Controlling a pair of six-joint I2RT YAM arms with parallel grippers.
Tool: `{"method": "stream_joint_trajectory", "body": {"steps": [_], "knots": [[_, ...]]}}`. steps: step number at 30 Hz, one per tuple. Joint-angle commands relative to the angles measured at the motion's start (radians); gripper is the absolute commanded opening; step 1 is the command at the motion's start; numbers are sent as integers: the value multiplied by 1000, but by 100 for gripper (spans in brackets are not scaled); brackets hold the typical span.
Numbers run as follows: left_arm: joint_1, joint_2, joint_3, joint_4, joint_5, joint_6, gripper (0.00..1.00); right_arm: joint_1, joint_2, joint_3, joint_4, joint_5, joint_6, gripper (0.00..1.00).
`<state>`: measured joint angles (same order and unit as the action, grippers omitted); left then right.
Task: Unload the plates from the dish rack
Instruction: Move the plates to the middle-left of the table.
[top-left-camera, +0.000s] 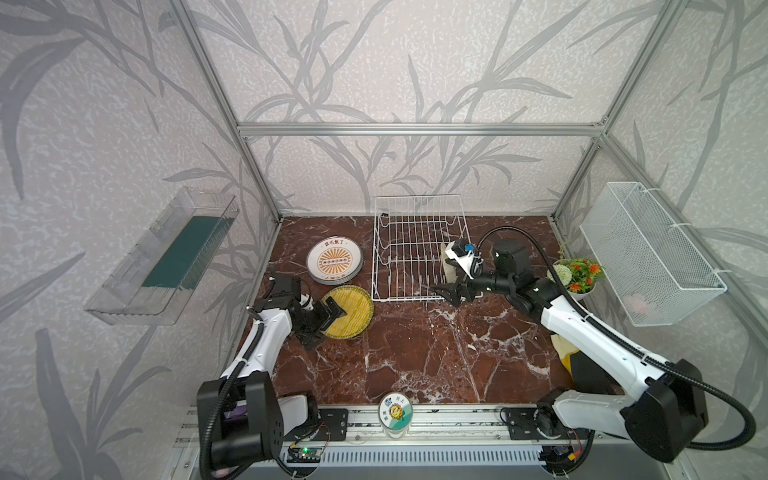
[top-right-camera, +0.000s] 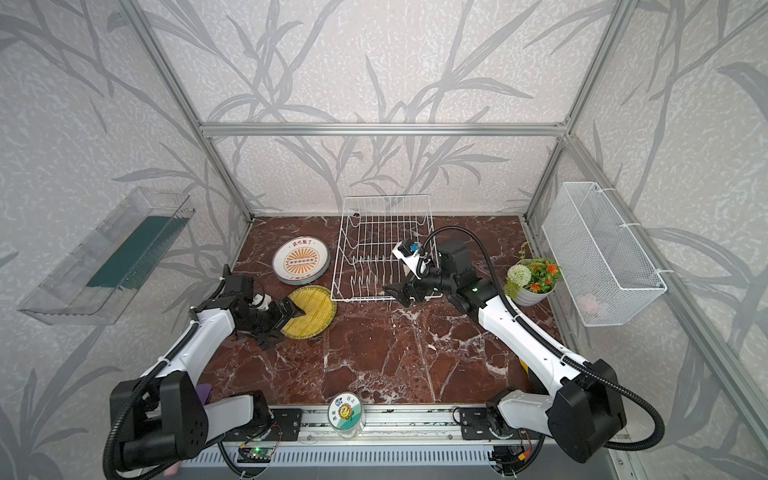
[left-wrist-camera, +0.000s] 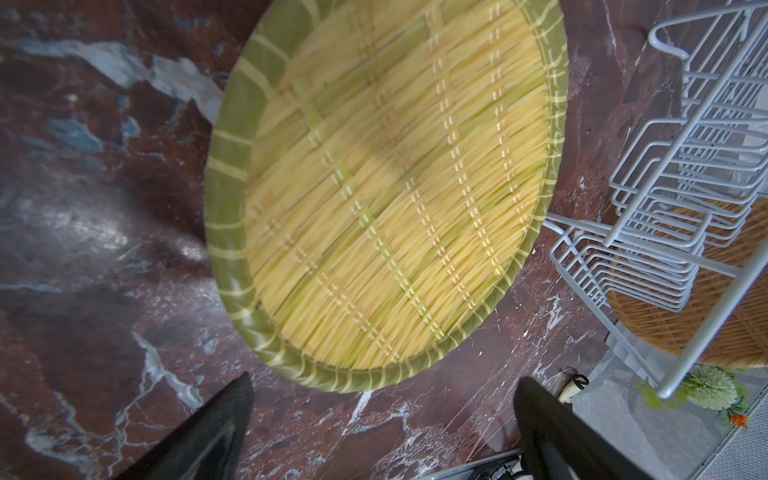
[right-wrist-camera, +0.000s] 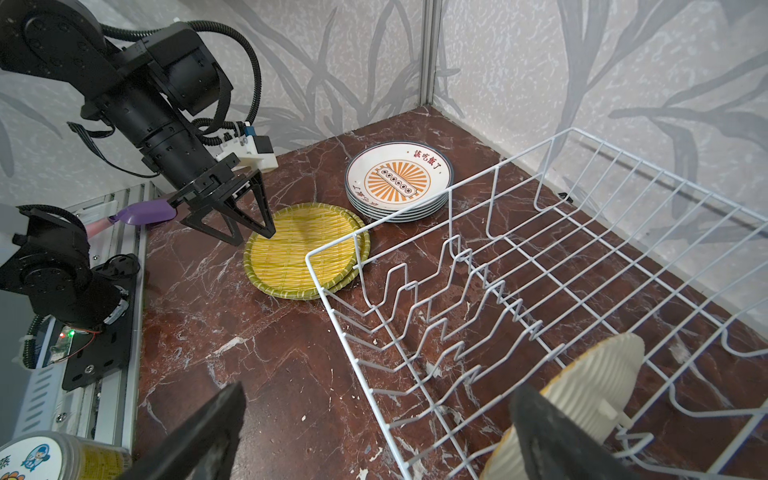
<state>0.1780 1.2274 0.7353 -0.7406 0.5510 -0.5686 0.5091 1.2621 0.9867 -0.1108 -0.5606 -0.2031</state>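
The white wire dish rack (top-left-camera: 415, 249) (top-right-camera: 382, 249) stands at the back middle of the marble table. One tan woven plate (right-wrist-camera: 582, 399) (left-wrist-camera: 698, 311) stands on edge in its near right end. Left of the rack lies a stack of several white plates (top-left-camera: 334, 261) (right-wrist-camera: 399, 183) with orange sunburst faces. In front of that stack lie two stacked yellow woven plates (top-left-camera: 351, 307) (left-wrist-camera: 395, 187) (right-wrist-camera: 299, 253). My left gripper (top-left-camera: 328, 326) (left-wrist-camera: 386, 380) hovers open over their left edge, holding nothing. My right gripper (top-left-camera: 446, 294) (right-wrist-camera: 380, 388) is open astride the rack's front rim, one finger beside the standing plate.
A flower pot (top-left-camera: 575, 276) sits at the right edge behind my right arm. A white mesh basket (top-left-camera: 648, 253) hangs on the right wall and a clear tray (top-left-camera: 166, 257) on the left wall. A labelled jar (top-left-camera: 395, 413) stands at the table's front edge.
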Motion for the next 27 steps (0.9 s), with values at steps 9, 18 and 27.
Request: {"method": "stream_joint_trajectory", "body": {"steps": [9, 18, 27], "knots": [[-3, 50, 39, -3, 11, 44, 99, 6, 3, 32, -8, 4, -3, 99], [-3, 41, 50, -71, -38, 61, 99, 6, 12, 30, 3, 2, -1, 99], [-4, 76, 39, 5, -25, 37, 99, 6, 10, 27, -2, 8, -7, 99]]}}
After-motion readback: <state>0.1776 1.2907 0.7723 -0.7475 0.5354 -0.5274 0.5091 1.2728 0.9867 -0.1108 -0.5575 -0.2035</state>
